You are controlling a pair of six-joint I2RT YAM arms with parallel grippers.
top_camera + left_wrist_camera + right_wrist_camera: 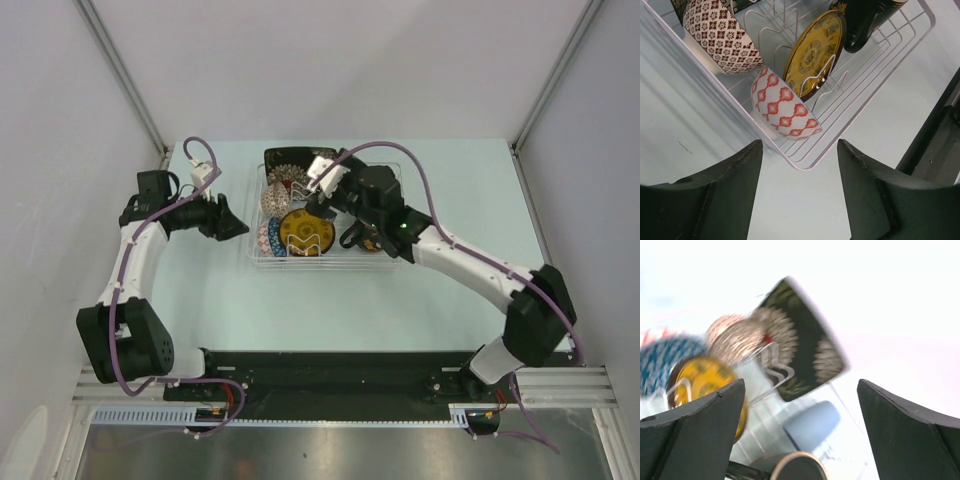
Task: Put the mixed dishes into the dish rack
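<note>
Top view first: the dish rack (390, 255) sits mid-table (450, 170) and all six pieces are in it. The black square floral plate (290, 158) is at the far left end, with the beige netted bowl (280, 195) just in front of it. Next comes the yellow saucer (303, 232), standing on edge in the prongs, and the small blue bowl (268, 240) is in the near left corner. The mug (355, 238) is on the right side, mostly hidden under the right arm. The left gripper (238, 222) hangs just outside the rack's left edge with its fingers apart. The right gripper (320, 200) is over the middle of the rack, and from up here I can't tell how its fingers stand.

In the left wrist cam, the left gripper (800, 145) is spread wide with nothing between the fingers, pointing at the rack's corner (805, 167). The small blue bowl (785, 107) lies tipped on its side there, showing its red-and-white outside. It touches the yellow saucer (815, 50) behind it. The beige netted bowl (720, 35) is top left and the dark-looking mug (865, 25) is top right.

The right wrist cam is blurry. The right gripper (801, 385) is also wide apart and holding nothing. Beyond it, the black square floral plate (800, 345) stands tilted. The beige netted bowl (735, 340), yellow saucer (705, 380) and small blue bowl (665, 365) are to its left, and the mug's rim (797, 467) is at the bottom.
</note>
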